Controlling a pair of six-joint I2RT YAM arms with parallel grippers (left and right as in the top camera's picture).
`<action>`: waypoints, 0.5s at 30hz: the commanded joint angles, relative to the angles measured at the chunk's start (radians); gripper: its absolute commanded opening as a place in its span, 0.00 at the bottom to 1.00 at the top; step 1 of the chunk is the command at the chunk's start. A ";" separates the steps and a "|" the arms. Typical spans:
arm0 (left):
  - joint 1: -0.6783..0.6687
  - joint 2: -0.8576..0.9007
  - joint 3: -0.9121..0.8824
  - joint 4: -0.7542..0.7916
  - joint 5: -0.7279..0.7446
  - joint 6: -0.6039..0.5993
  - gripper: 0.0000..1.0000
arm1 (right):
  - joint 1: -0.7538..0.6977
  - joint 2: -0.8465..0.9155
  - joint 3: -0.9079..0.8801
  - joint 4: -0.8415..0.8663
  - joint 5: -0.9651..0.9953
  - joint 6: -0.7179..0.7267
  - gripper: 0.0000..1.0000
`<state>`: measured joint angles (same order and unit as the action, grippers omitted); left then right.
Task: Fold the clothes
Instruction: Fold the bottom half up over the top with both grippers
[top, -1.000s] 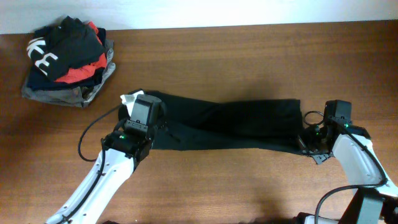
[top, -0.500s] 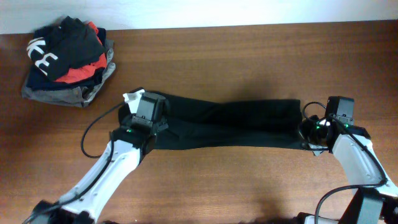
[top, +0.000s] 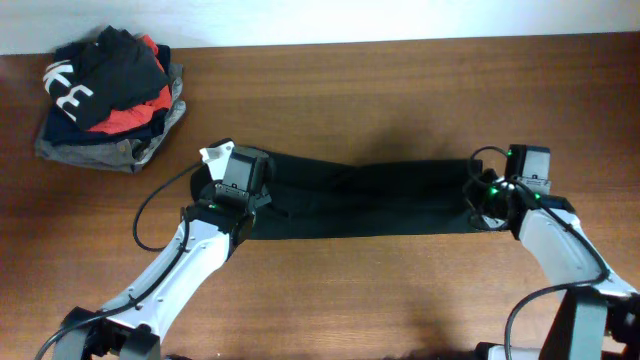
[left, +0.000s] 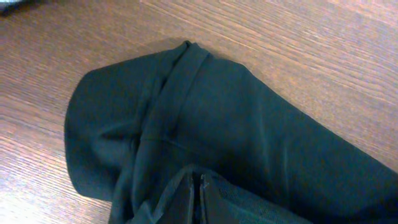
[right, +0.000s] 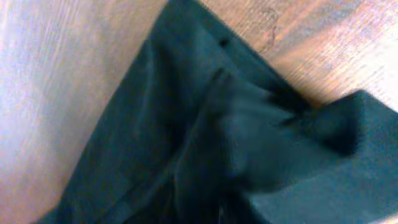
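The black top (top: 360, 200) is lying as a long, narrow band on the table (top: 400, 300), right of the pile of garments (top: 105, 95) and nearer the robot, seemingly because the arms are working at its opposite ends to keep it stretched for a fold. The left gripper (left: 198, 200), at the end closer to the pile, is pinching fabric between jaws pressed together. The right gripper (top: 487, 205) is sitting at the end farthest from the pile; its wrist view is blurring, so I cannot tell how wide it is standing or whether it is gripping. The cloth is looking soft, matte and doubled lengthwise, rumpling at both ends.
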<state>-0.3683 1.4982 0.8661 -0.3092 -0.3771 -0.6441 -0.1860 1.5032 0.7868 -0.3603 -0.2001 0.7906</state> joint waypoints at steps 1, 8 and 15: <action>-0.002 0.008 0.014 0.005 -0.040 0.029 0.16 | 0.009 0.009 0.018 0.008 0.038 0.000 0.60; -0.002 0.008 0.014 0.033 -0.136 0.063 0.27 | 0.008 0.009 0.026 0.021 0.081 -0.124 0.80; -0.002 -0.007 0.034 0.023 -0.181 0.169 0.56 | 0.007 -0.005 0.158 -0.123 0.081 -0.264 0.90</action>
<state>-0.3683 1.4979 0.8673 -0.2798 -0.5148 -0.5426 -0.1814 1.5082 0.8635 -0.4564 -0.1379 0.6117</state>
